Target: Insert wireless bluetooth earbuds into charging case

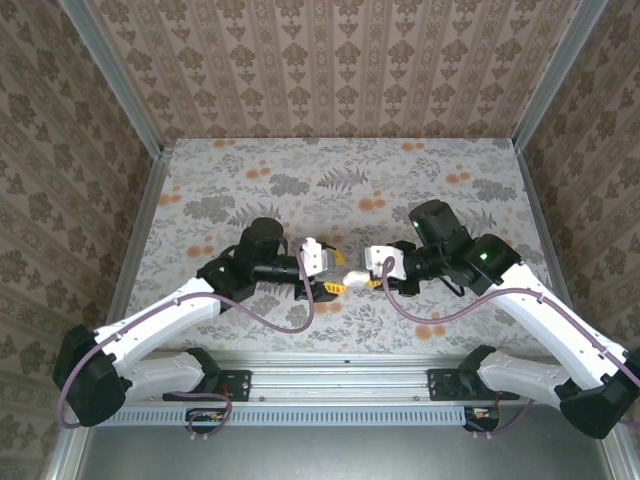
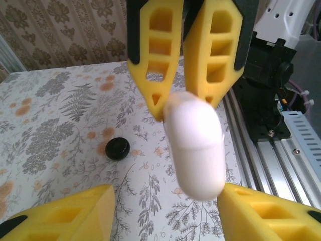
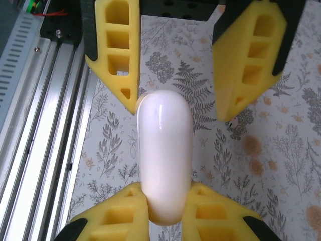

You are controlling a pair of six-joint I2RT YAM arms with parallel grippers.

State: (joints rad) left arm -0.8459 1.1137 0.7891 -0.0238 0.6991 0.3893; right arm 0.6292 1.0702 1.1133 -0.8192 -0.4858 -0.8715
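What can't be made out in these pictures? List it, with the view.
- Inside of the charging case: both wrist views, hidden by its own white shell.
- Case edges: blurred in the left wrist view, too small in the top external view.
- Earbud: left wrist view, too small for any shape detail.

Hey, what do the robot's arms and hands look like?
The left arm and right arm are white shells with black joints, green lights and purplish cables. The left hand and right hand have blocky yellow fingers with rectangular cut-outs, backed in black.
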